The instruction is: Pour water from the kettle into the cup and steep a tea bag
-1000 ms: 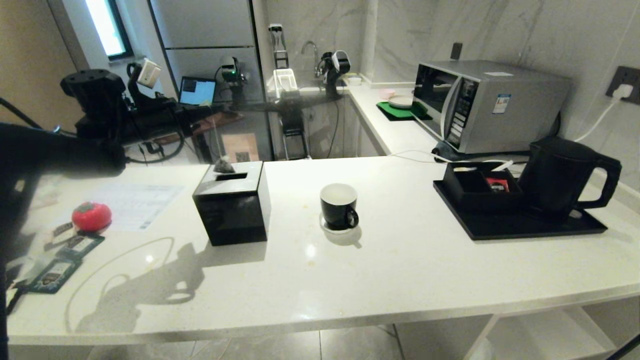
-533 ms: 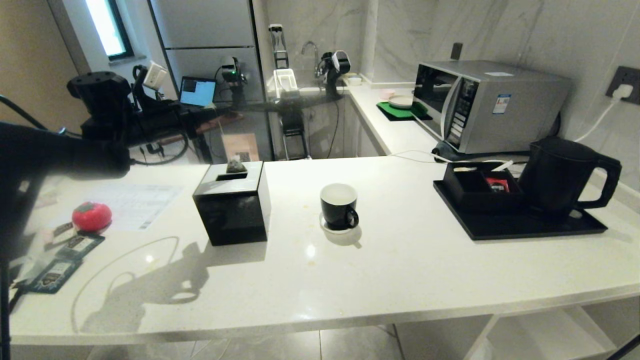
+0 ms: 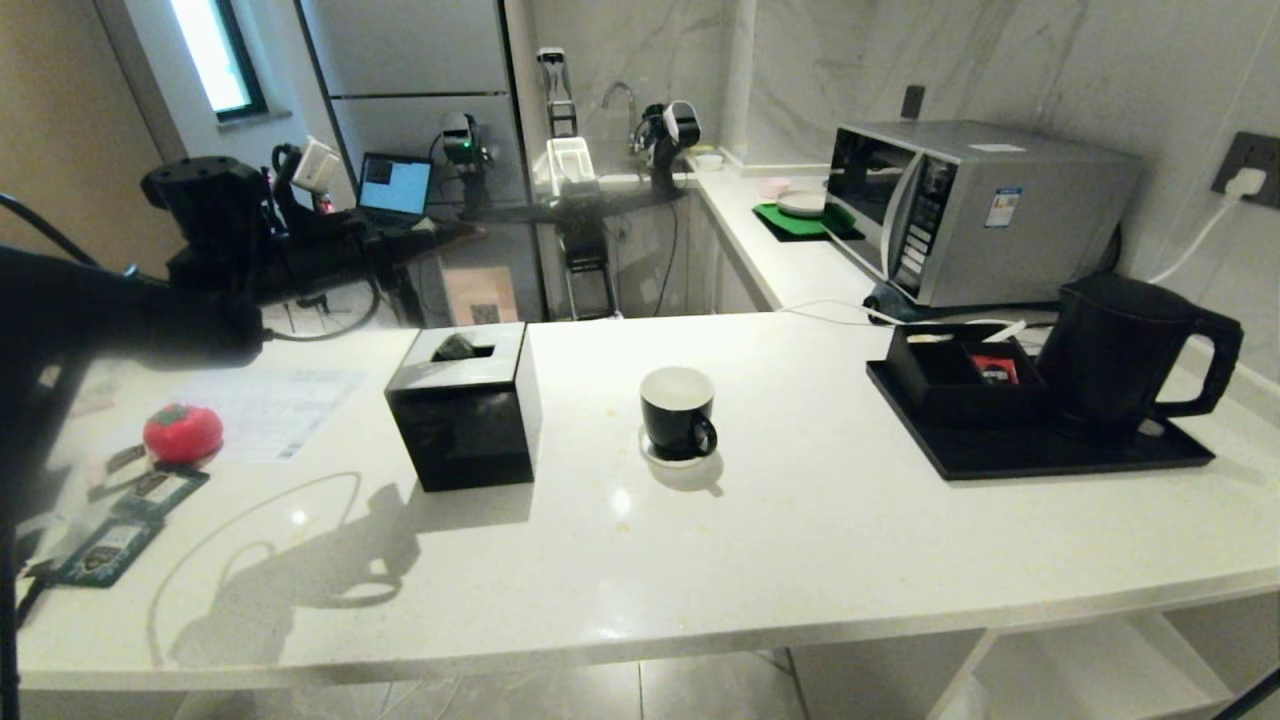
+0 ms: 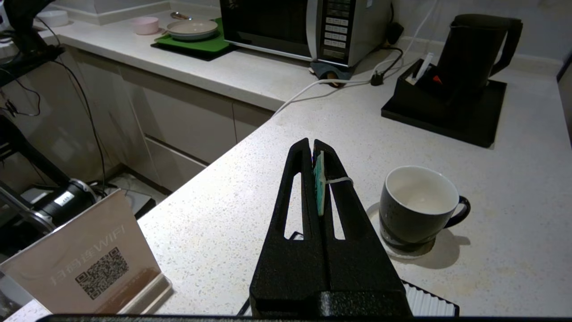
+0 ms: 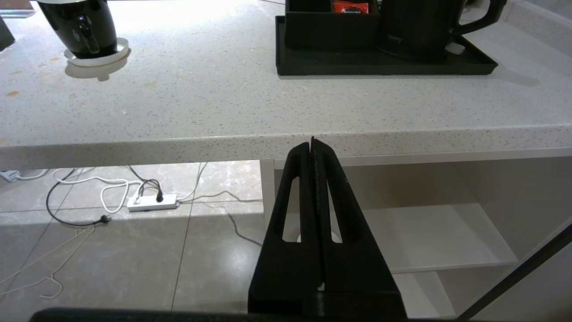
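While left tool (image 4: 313,145) pinched on its tag (image 4: 319,183), tea bag (image 3: 455,347) now lower, in tissue box (image 3: 465,420) slot.

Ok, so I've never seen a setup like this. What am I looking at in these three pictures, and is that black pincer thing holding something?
It is a two-armed robot at a kitchen counter. The wide picture comes from a camera on its head. The other two come from cameras on its wrists, looking along the black pincers. On the counter are a black mug on a saucer, a black tissue box, and a kettle on a tray. The left gripper is shut on a small green paper tag with a string. The tea bag shows at the top of the box. The right gripper is shut, empty and parked below the counter's edge.
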